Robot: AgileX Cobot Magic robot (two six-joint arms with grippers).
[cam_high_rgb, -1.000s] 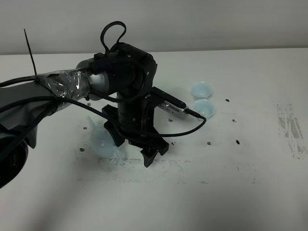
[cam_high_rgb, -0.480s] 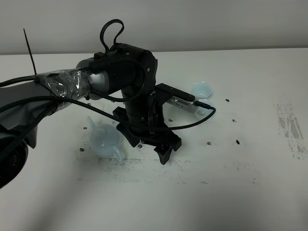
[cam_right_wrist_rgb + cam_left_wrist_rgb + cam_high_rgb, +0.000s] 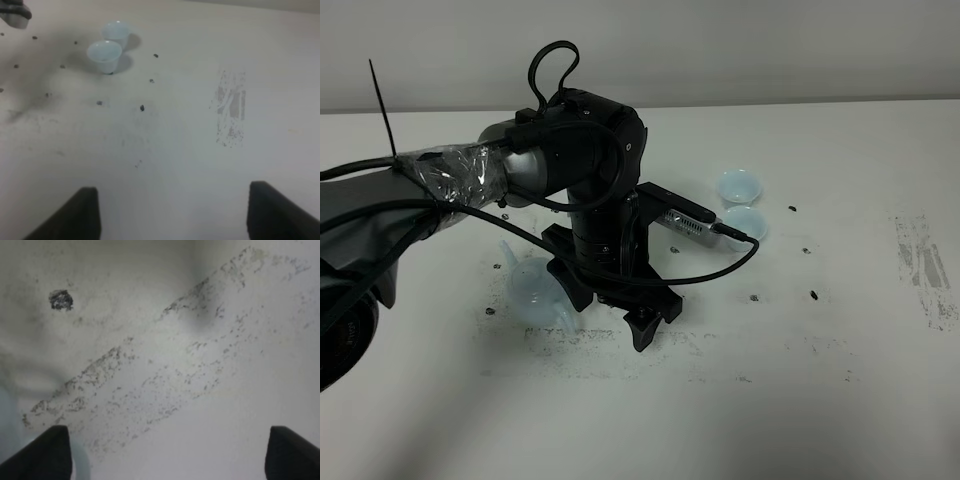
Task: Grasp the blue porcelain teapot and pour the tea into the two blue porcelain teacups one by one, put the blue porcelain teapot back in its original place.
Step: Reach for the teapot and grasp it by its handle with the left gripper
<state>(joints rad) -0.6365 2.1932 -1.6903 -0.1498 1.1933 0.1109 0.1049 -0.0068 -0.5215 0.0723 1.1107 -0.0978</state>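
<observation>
We see a pale blue teapot (image 3: 528,288) and two matching pale blue cups (image 3: 739,186). The white worktop (image 3: 840,400) carries dark specks and grey scuffed streaks. The left claw (image 3: 170,460) and right claw (image 3: 175,215) are black.

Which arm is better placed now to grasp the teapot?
Left. The left gripper hangs open right beside the teapot; the right gripper is far off, seeing only the teacups.

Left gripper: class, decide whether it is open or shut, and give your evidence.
Open. The left gripper shows fingertips far apart, only bare table between them.
</observation>
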